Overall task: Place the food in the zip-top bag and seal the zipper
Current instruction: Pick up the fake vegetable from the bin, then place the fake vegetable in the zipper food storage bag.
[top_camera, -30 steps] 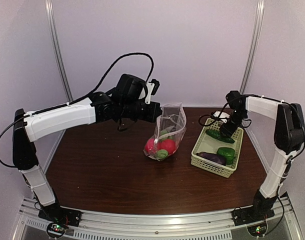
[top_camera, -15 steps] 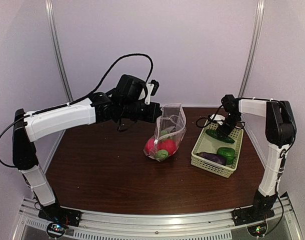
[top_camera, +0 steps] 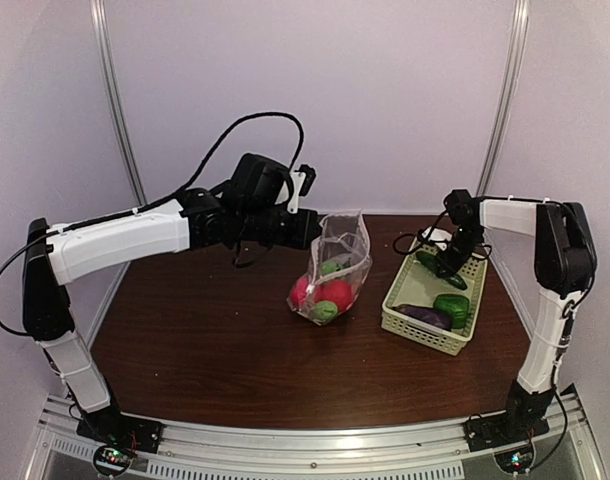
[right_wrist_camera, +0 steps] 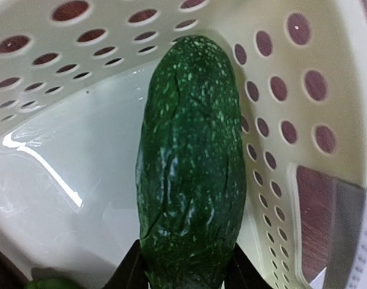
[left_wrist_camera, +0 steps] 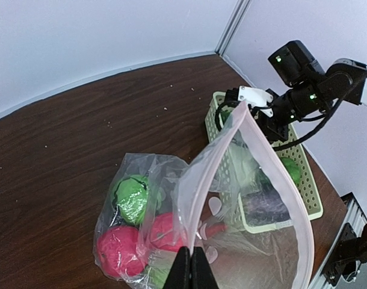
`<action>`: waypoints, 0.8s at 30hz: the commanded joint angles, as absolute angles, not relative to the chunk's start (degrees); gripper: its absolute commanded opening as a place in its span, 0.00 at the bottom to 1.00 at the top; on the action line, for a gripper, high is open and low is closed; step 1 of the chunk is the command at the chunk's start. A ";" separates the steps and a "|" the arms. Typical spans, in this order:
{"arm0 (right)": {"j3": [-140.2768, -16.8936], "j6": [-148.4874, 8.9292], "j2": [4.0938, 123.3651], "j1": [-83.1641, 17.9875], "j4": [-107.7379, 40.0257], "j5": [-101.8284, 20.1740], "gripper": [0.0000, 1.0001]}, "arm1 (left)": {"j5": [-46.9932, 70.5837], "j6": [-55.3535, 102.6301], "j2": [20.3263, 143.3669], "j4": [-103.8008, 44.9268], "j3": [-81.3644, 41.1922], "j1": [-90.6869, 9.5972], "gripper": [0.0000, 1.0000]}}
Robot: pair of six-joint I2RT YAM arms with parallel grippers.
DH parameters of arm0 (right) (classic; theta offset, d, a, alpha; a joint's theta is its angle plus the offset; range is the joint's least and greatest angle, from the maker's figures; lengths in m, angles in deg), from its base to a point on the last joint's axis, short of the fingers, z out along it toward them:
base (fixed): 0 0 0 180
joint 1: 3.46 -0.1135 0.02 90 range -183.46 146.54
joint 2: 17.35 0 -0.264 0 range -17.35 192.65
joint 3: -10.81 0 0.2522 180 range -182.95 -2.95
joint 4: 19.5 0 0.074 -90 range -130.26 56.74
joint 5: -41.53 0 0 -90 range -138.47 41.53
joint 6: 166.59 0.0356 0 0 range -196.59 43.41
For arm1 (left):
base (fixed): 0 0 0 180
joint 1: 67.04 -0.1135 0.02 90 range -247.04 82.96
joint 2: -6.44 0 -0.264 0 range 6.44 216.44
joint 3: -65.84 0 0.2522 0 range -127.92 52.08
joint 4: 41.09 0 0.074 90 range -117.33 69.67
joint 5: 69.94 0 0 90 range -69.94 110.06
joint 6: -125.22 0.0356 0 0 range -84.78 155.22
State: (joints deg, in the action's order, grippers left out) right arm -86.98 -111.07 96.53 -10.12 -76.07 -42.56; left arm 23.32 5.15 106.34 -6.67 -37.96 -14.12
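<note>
While the zip-top bag [top_camera: 337, 262] is held up mid-table by the left gripper [left_wrist_camera: 191, 270], pinched tight on its mouth edge at the zipper [left_wrist_camera: 274, 165], the right gripper [top_camera: 447, 258] is clamped on the dark green pc [right_wrist_camera: 189, 150] at the 12 o'clock end of the basket [top_camera: 425, 335], found at the bag's 3 o'clock. Red pcs [left_wrist_camera: 120, 253] are already bagged. The pc should be lifted level, carried toward 9 o'clock and dropped thru the mouth w/o the rim being snagged.

Wide-open mouth of the zip-top bag [top_camera: 343, 250], left tool [left_wrist_camera: 191, 268] on its rim; basket wall [right_wrist_camera: 304, 57] tight beside the green piece [right_wrist_camera: 189, 174].
</note>
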 commanded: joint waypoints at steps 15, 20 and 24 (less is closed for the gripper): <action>-83.62 -105.38 65.75 -10.53 -79.80 -12.67 0.22 | 21.99 5.07 104.05 -13.89 -35.50 -14.60 0.00; -81.24 -99.59 56.74 -13.17 -69.52 4.44 0.21 | 20.25 4.04 105.71 -15.21 -37.75 -14.57 0.00; -82.49 -99.03 54.81 -20.23 -64.73 6.23 0.17 | 20.06 2.76 106.51 -16.23 -39.18 -14.57 0.00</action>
State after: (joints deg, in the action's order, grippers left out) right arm -82.17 -101.61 55.25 -14.79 -71.13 -2.62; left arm 21.12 4.28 105.38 -11.98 -36.62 -14.12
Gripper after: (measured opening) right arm 0.356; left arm 0.017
